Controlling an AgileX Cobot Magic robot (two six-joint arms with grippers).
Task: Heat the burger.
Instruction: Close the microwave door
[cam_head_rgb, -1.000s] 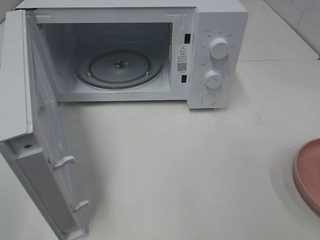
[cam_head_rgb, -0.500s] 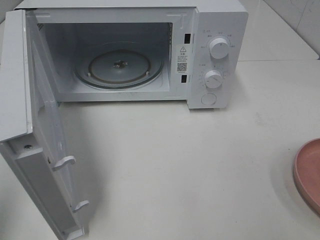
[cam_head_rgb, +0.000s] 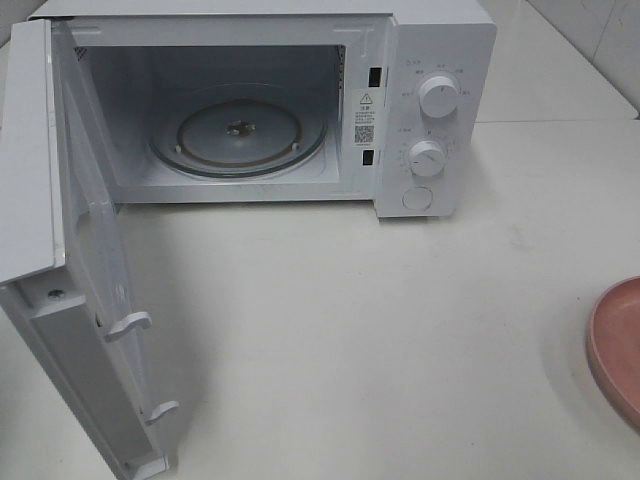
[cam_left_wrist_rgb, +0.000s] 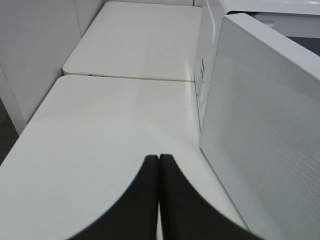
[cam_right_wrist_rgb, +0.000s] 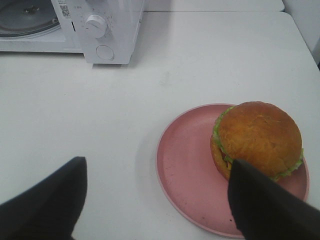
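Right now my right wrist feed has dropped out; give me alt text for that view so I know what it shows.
A burger sits on the far side of a round pink plate on a white table, with the open right pincer above the plate's near edge, touching nothing. Beyond them stands a white microwave, its dial and glass turntable visible.

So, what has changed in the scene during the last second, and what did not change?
In the high view nothing has visibly moved. The microwave door stays wide open, the glass turntable is still bare, and the pink plate keeps its place at the table's right edge. Neither arm has entered that view, and nothing was taken hold of or let go there.
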